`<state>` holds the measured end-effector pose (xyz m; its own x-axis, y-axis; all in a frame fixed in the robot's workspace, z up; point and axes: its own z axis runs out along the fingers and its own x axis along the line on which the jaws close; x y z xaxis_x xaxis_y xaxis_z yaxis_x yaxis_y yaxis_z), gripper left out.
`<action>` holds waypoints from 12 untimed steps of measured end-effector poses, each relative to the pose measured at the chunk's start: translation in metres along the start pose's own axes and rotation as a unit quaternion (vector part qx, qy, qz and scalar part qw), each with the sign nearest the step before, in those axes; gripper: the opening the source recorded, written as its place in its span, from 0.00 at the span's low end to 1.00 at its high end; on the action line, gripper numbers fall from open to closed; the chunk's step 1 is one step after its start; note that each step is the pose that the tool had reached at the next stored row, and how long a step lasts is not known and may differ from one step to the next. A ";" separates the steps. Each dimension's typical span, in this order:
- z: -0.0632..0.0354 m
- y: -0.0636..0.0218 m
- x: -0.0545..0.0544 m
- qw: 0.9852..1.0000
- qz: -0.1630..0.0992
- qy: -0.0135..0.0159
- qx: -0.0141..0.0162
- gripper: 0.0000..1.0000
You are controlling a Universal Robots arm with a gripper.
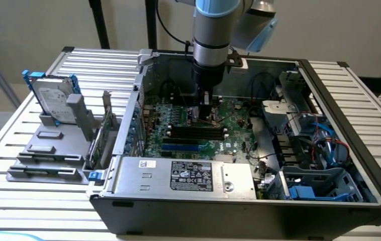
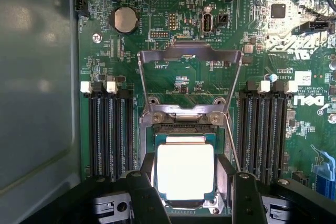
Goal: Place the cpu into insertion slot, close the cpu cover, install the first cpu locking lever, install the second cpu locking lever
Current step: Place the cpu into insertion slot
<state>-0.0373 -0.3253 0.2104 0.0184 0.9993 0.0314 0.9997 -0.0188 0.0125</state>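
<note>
Your cpu, a small flat square chip with a pale tan face, lies within the insertion slot. That slot is the square silver-rimmed socket on the green motherboard, inside the open black computer case. The cpu cover, a thin silver-grey metal frame, stands swung open just beyond the slot. The chip sits squarely inside the black gripper; you cannot tell whether it pinches the chip or merely flanks it. The grey-and-blue arm reaches straight down into the case.
</note>
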 end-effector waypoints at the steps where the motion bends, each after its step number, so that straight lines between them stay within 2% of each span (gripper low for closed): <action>1: 0.0004 0.0001 0.000 1.000 0.000 0.000 0.000 0.55; 12: 0.0030 0.0007 0.000 1.000 0.000 -0.008 0.000 0.55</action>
<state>-0.0366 -0.3253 0.2074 0.0192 0.9997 0.0152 0.9997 -0.0194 0.0128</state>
